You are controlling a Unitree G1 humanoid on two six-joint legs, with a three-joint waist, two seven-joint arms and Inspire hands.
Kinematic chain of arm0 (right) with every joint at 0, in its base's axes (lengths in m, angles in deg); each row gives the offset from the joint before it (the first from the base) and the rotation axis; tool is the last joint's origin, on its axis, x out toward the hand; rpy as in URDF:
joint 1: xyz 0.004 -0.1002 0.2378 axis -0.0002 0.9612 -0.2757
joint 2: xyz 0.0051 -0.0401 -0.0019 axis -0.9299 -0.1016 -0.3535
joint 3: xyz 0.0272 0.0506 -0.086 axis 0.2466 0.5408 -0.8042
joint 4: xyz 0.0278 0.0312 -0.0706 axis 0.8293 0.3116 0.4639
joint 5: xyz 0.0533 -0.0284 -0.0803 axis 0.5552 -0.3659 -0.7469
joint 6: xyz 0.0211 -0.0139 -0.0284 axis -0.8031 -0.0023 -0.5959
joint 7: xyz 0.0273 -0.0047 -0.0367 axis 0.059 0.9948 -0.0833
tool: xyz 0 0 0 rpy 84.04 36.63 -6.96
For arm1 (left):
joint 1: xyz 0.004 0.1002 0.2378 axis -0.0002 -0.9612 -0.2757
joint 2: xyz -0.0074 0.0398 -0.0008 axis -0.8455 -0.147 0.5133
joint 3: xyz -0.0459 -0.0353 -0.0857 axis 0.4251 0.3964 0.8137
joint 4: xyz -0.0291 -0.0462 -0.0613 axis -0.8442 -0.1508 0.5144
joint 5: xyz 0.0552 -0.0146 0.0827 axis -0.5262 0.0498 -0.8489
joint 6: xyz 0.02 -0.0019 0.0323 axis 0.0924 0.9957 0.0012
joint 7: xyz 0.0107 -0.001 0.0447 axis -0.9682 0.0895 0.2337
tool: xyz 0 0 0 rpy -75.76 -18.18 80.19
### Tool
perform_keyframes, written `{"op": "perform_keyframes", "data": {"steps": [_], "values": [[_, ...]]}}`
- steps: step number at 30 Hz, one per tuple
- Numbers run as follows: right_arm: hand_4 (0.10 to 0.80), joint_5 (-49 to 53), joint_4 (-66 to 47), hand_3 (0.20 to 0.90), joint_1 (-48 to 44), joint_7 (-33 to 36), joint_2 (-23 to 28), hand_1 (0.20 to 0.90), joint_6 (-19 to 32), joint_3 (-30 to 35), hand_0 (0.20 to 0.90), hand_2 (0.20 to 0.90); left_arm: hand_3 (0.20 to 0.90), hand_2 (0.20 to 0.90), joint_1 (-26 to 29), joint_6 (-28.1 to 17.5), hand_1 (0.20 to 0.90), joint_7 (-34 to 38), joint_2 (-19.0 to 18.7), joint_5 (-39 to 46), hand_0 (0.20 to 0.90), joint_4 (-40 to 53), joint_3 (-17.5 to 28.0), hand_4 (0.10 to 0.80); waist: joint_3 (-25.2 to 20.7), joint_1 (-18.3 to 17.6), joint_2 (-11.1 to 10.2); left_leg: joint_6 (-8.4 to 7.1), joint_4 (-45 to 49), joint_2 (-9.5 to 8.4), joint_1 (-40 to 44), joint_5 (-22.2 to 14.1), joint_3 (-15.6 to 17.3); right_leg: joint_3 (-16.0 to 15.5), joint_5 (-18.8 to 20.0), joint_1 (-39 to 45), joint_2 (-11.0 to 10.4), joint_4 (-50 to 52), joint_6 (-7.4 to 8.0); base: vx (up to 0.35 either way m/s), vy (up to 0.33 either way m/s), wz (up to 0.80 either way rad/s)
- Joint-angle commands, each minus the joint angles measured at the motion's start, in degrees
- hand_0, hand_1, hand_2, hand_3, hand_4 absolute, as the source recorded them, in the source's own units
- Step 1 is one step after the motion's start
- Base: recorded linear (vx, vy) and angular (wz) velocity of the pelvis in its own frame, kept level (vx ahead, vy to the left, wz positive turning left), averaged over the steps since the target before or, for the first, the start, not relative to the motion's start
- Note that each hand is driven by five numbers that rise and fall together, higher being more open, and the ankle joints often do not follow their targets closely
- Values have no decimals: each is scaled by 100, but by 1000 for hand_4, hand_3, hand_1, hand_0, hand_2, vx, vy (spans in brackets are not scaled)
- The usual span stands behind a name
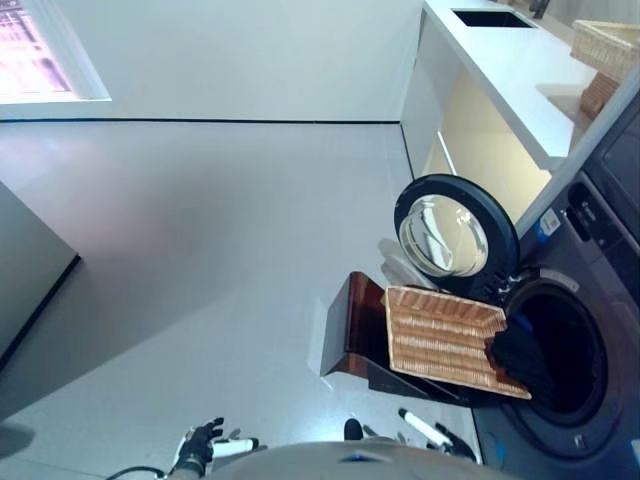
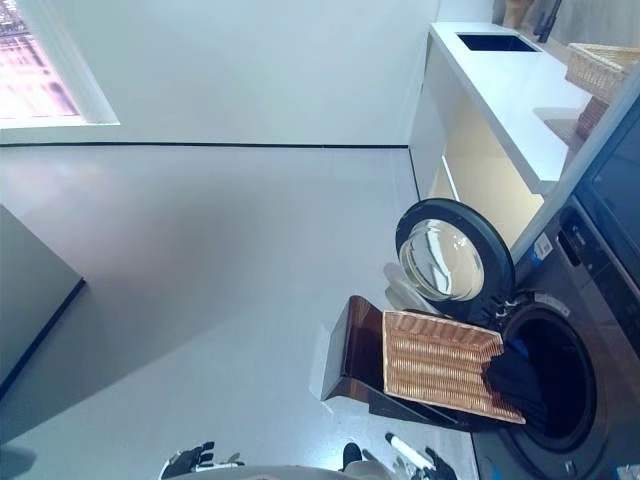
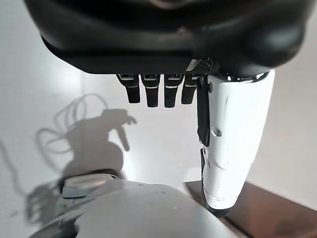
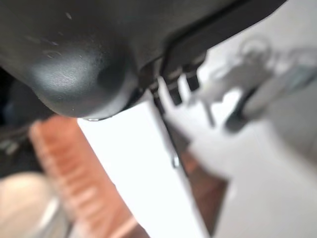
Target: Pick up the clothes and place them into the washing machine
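Note:
The shallow wicker basket point(image 1: 440, 340) lies tilted on the low dark brown box point(image 1: 352, 330), with its far end at the washing machine's point(image 1: 600, 300) drum opening point(image 1: 570, 345). Dark clothes point(image 1: 520, 362) hang from the basket's end into the drum. The round door point(image 1: 455, 235) stands open. My left hand point(image 1: 200, 445) hangs low over the floor, far from the basket, with straight fingers and empty; it also shows in the left wrist view point(image 3: 163, 91). My right hand point(image 1: 430, 430) is low beside the box, below the basket, with its white thumb point(image 4: 143, 163) out, empty.
A white counter point(image 1: 510, 70) with a dark sink point(image 1: 492, 17) runs along the back right. Another wicker basket point(image 1: 606, 40) stands on it. A bright window point(image 1: 40, 50) is at the far left. Grey floor point(image 1: 200, 250) spreads to the left of the box.

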Motion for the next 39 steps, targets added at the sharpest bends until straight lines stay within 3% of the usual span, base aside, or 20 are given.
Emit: {"op": "perform_keyframes", "data": {"steps": [1, 2, 4, 7, 8, 9, 10, 11, 12, 15, 16, 23, 33, 39], "values": [[800, -359, -294, 900, -236, 10, 201, 900, 255, -220, 900, 900, 900, 900, 544, -278, 900, 82, -49, -42, 900, 479, -42, 800, 268, -52, -137, -138, 803, 507, 436, 1694, -30, 100, 48, -201, -94, 82, 96, 184, -152, -10], [800, -689, -409, 900, -253, 160, 211, 900, 262, -421, 900, 900, 900, 900, 499, -293, 900, 93, -69, -75, 900, 511, -38, 800, 337, 63, -236, -61, 1535, 270, 127, 1703, -33, 214, 2, -35, -109, 70, 30, 183, -149, -8], [800, -1058, -593, 900, -332, 281, 222, 900, 257, -643, 900, 900, 900, 900, 448, -317, 900, 122, -77, -83, 900, 494, -7, 800, 343, 137, -296, 23, 1669, 298, -239, 1697, 81, 285, -73, 78, -133, 69, 12, 232, -96, -22], [800, -1363, -806, 900, -452, 402, 231, 900, 286, -870, 900, 900, 900, 900, 413, -346, 900, 179, -119, -102, 900, 484, 8, 800, 411, 311, -301, 109, 1102, 464, -634, 1458, 180, 400, -178, 249, -103, 71, 78, 250, 27, -21], [800, -1442, -1282, 900, -555, 589, 279, 900, 341, -940, 900, 900, 900, 900, 423, -386, 900, 281, -177, -102, 900, 429, -40, 800, 435, 390, -224, 121, -310, 690, -713, 1323, 235, 548, -302, 350, -19, 40, 196, 269, 135, -29], [800, -1466, -1566, 900, -595, 630, 317, 900, 366, -965, 900, 900, 900, 900, 413, -382, 900, 361, -188, -57, 900, 499, -54, 800, 420, 413, -162, 93, -814, 667, -679, 1230, 68, 617, -345, 365, 20, 30, 266, 365, 177, -43], [800, -1548, -1635, 900, -585, 688, 354, 900, 371, -1008, 900, 900, 900, 900, 395, -381, 900, 403, -159, -76, 900, 498, -111, 800, 429, 477, -74, 115, -1437, 491, -577, 1109, -170, 788, -426, 459, 104, 4, 303, 185, 126, -55], [800, -1600, -1892, 900, -586, 730, 424, 900, 352, -976, 900, 900, 900, 900, 510, -329, 900, 423, -122, -99, 900, 487, -196, 800, 417, 376, -63, 92, -1513, 454, -417, 987, 77, 742, -443, 441, 33, 101, 358, 154, 117, -75], [800, -1600, -2190, 900, -491, 769, 429, 900, 353, -920, 900, 900, 900, 900, 580, -329, 900, 417, -166, -108, 900, 458, -234, 800, 396, 285, -15, 73, -1684, 542, -239, 935, 401, 716, -482, 475, 24, 108, 390, 95, 106, -80], [800, -1506, -2377, 900, -360, 815, 374, 900, 378, -776, 900, 900, 900, 900, 533, -364, 900, 440, -197, -99, 900, 619, -268, 800, 290, 245, 2, 135, -1830, 410, -65, 826, 305, 812, -441, 424, -15, 166, 418, 102, 82, -41], [800, -1561, -2564, 900, -224, 816, 356, 900, 346, -715, 900, 900, 900, 900, 571, -385, 900, 472, -240, -99, 900, 624, -267, 800, 188, 187, 45, 194, -2059, 399, 146, 785, 418, 796, -444, 395, -84, 218, 493, 170, 137, -46], [800, -1467, -2575, 900, 126, 527, 340, 900, 291, -648, 900, 900, 900, 900, 615, -362, 900, 391, -283, -107, 900, 685, -177, 800, 30, 119, 94, 237, -2876, 453, 616, 940, 562, 698, -454, 342, -206, 230, 636, 7, 54, -17], [800, -1056, -1770, 900, 56, 289, 209, 900, 229, -527, 900, 900, 900, 900, 554, -205, 900, 278, -341, -305, 900, 416, -1, 800, -56, 212, -53, 232, -2768, 491, 663, 881, 535, 536, -430, 533, -239, 43, 640, -13, -15, 3], [800, -952, -1258, 900, -115, 217, 127, 900, 213, -668, 900, 900, 900, 900, 594, -198, 900, 283, -413, -261, 900, 468, 102, 800, 41, 313, -186, 138, -2525, 623, 495, 923, 376, 472, -433, 517, -87, 97, 505, -67, -101, 10]]}}
